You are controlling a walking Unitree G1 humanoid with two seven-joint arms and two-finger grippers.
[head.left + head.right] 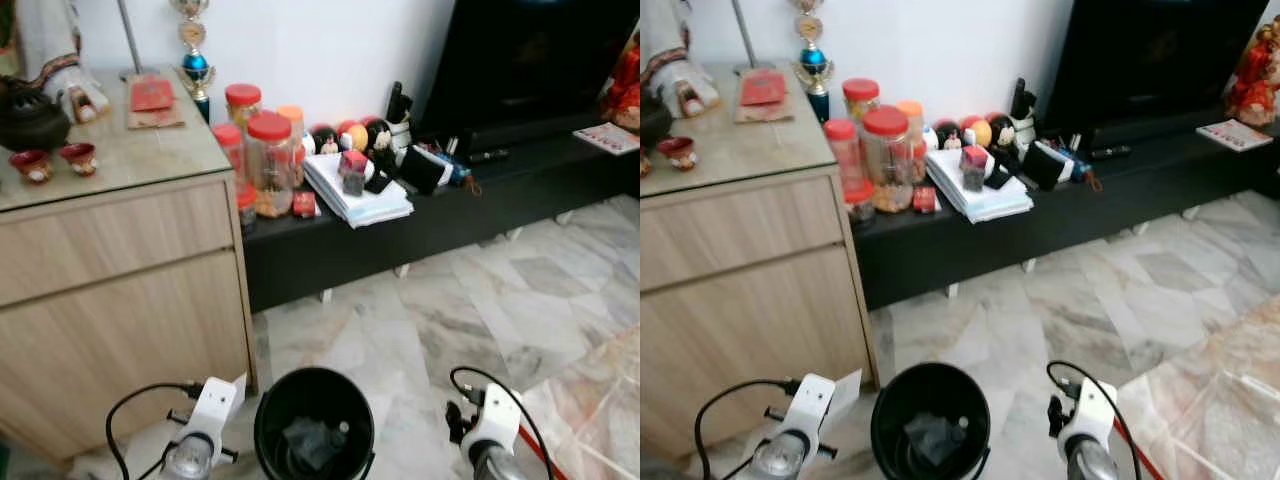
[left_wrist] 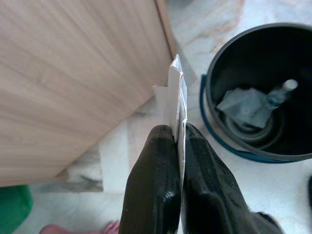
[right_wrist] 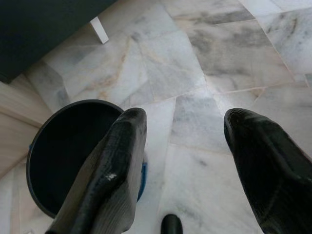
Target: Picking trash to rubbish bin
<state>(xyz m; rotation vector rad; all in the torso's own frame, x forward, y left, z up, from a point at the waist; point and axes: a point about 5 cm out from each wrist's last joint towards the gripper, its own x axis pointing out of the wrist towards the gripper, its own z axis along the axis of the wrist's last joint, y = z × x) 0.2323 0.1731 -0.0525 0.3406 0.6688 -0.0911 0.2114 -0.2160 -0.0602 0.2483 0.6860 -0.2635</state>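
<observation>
At the lower centre of the left eye view, the left gripper [image 2: 178, 141], clamped on a folded white paper scrap [image 2: 175, 92], holds it beside the black rubbish bin [image 1: 314, 385] for dropping, while the right gripper [image 3: 185, 146] hangs apart, empty.

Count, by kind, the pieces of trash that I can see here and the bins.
Folded white paper, held in the left gripper: 1
Grey crumpled piece in the bin: 1
Small bottle in the bin: 1
Black bin: 1
Total: 4
</observation>
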